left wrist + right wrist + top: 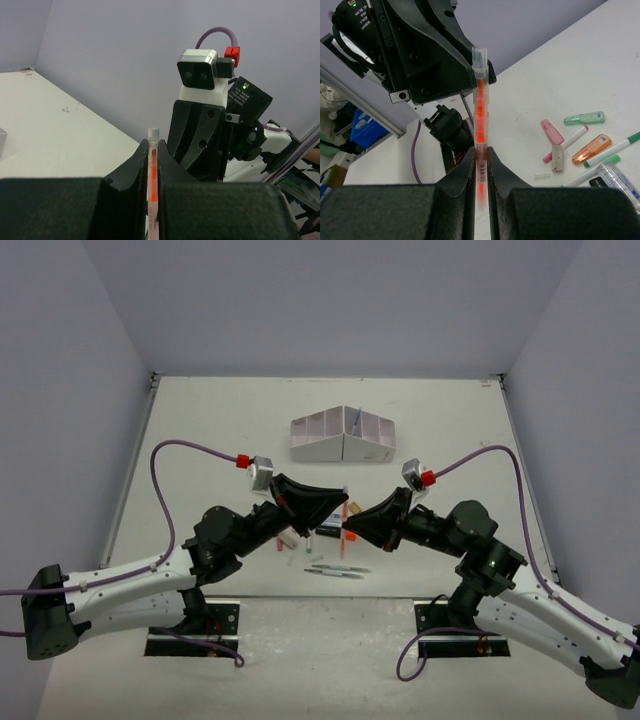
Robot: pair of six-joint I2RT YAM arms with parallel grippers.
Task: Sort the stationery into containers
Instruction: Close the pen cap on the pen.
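Two arms reach in from the near edge and meet over the middle of the white table (220, 430). The left gripper (338, 500) and right gripper (352, 528) point at each other, their narrow tips converging on a thin orange pen (345, 512) between them. Under and just in front of them lies loose stationery: two slim grey-green pens (335, 570) side by side, a small green piece (308, 540) and a pink piece (286, 540). Well beyond stands the white organiser box (343, 448), its sloped top split into compartments. A purple cable (160, 490) loops over each arm.
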